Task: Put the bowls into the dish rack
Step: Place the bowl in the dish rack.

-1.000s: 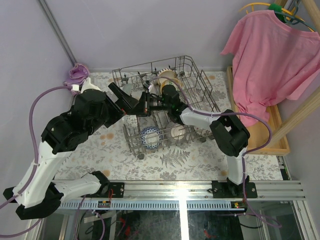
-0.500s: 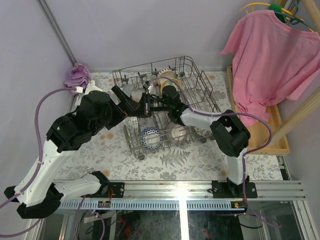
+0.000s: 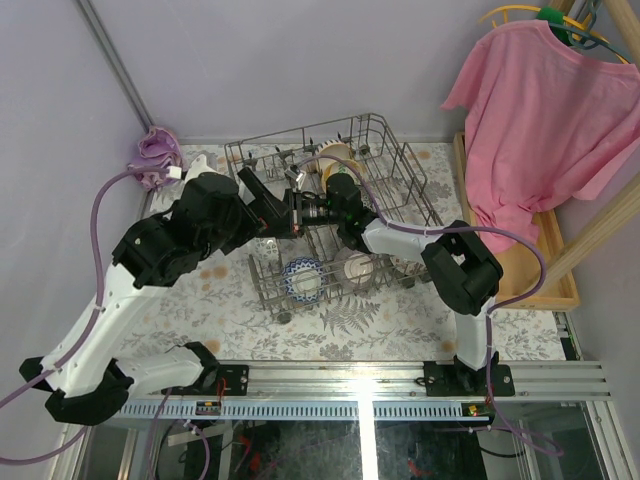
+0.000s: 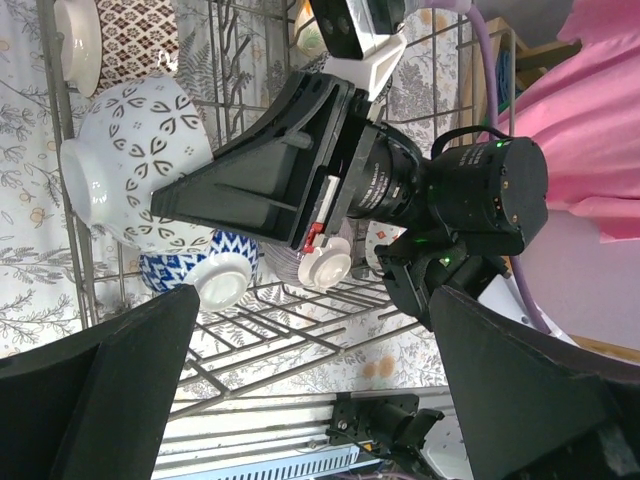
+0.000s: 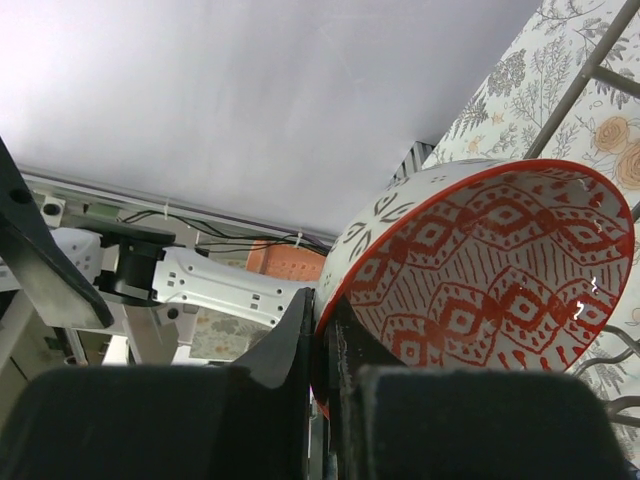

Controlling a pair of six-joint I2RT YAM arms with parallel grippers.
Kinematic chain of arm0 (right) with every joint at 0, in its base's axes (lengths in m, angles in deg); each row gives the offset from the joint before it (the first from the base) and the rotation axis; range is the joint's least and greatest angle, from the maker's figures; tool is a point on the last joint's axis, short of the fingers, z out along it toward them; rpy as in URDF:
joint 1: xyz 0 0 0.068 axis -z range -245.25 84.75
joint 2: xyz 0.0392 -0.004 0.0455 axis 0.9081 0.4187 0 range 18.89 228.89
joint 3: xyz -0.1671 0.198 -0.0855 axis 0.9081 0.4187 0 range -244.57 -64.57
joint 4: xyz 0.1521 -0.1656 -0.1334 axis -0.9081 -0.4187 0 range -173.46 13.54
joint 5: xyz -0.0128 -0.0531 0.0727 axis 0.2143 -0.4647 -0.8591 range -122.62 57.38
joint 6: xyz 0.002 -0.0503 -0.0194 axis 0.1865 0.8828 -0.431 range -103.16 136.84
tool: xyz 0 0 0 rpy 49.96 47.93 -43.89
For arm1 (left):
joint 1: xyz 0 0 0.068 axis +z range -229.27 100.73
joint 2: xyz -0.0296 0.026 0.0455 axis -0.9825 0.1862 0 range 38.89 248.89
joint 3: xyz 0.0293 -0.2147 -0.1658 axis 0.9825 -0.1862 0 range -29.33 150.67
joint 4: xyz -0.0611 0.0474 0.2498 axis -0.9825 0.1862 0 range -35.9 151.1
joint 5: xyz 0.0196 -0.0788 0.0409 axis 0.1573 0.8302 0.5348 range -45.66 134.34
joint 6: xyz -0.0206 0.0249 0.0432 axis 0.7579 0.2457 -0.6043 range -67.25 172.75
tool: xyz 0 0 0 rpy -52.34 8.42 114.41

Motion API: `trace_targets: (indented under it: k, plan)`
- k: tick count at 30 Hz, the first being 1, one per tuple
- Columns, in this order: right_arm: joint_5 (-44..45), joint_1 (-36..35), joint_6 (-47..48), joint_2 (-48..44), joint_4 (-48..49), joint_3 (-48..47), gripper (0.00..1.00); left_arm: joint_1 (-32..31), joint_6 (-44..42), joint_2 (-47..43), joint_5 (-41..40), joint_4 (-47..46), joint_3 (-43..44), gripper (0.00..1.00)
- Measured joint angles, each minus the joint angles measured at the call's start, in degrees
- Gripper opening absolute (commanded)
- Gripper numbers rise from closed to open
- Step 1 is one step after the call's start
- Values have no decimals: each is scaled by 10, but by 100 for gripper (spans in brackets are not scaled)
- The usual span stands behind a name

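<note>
Right gripper (image 5: 318, 322): pinched narrow on the rim of the red-diamond bowl (image 5: 480, 265), which is white with grey petals outside and tilted on edge.
Red-diamond bowl, place: inside the dish rack (image 3: 388, 150), just beside a blue-patterned bowl (image 4: 195, 272) standing among the tines.
Left gripper (image 4: 312, 300): jaws spread wide, gripping nothing (it faces the right gripper at close range).
Far end of the rack: a cream bowl (image 3: 333, 152).

Plain lilac walls (image 3: 300, 60) w/ grey corner pole (image 3: 120, 68). Table (image 3: 230, 310) has fern-print cloth. Pink T-shirt (image 3: 545, 120) hangs R, wooden tray (image 3: 530, 270) below. Purple rag (image 3: 155, 147) back-L.
</note>
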Motion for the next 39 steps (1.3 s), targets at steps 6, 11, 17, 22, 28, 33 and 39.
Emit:
trace_targets:
  k: [6, 11, 17, 22, 28, 33, 39]
  plan:
    - [-7, 0, 37, -5, -9, 2, 0, 0, -3, 8, -1, 0, 13, 100]
    - [-8, 0, 34, -7, -1, 8, 0, 0, 3, -24, -1, -6, -11, 100]
    - [-11, 0, 16, -9, 16, 23, 0, 1, 6, -42, -1, -6, -19, 100]
    - [-16, 3, 3, -26, 35, 51, 0, 4, 5, -40, -1, -6, -19, 100]
    - [-28, 11, -43, -20, 105, 79, 0, 4, 5, -36, -1, -6, -19, 100]
    - [-37, 14, -83, -7, 147, 78, 0, 4, 5, -34, -1, -6, -19, 100]
    - [-43, 19, -121, 2, 175, 79, 0, 4, 5, -30, -1, -6, -19, 100]
